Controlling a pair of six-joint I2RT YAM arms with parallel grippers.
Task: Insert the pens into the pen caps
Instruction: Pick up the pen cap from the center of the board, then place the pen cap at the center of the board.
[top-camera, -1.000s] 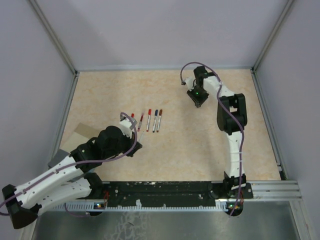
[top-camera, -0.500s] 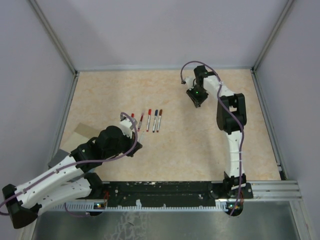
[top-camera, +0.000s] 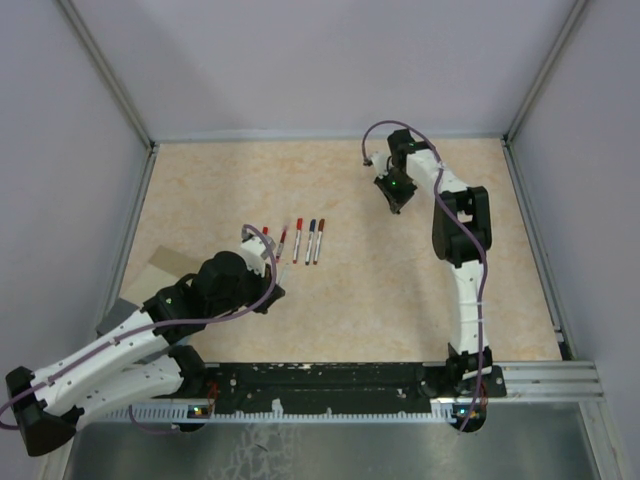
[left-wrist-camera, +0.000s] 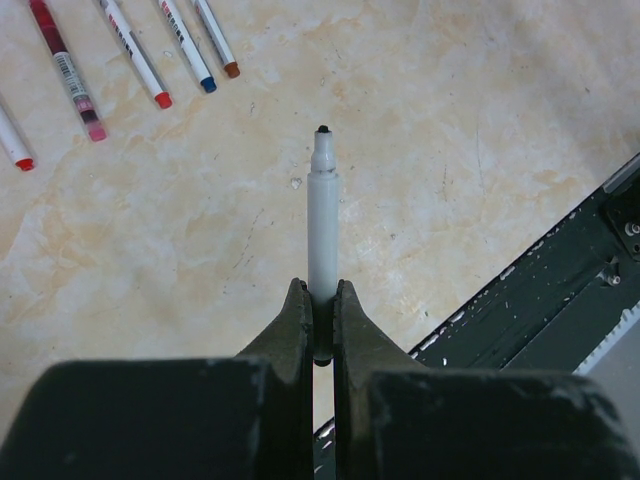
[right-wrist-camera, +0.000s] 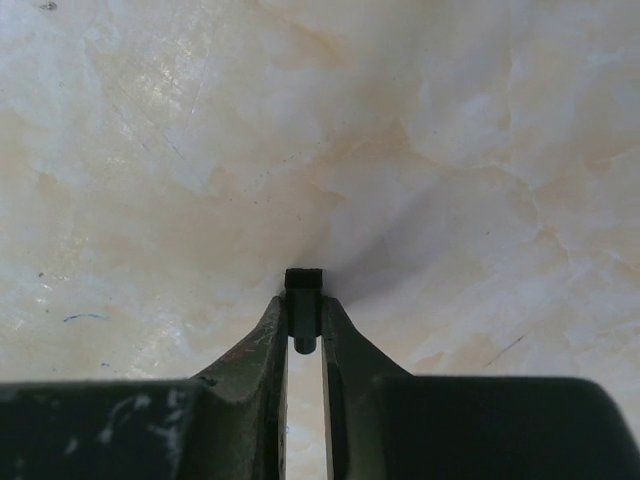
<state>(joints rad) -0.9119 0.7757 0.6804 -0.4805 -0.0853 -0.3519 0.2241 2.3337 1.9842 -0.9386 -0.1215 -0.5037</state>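
A: Left gripper (left-wrist-camera: 320, 292) is clamping a white pen (left-wrist-camera: 322, 210), black tip pointing up-frame in the wrist view. It is holding the same pose as a second ago.
B: Loose pens (top-camera: 308, 241)?
A: Lying in a row, center-left of the top view.
B: Right side?
A: Right gripper (right-wrist-camera: 303, 302) is pinching a black cap (right-wrist-camera: 303, 282), upper center-right, having barely moved.

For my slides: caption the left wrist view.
Left pincer grips an uncapped black-tipped pen; other pens lie on the table.
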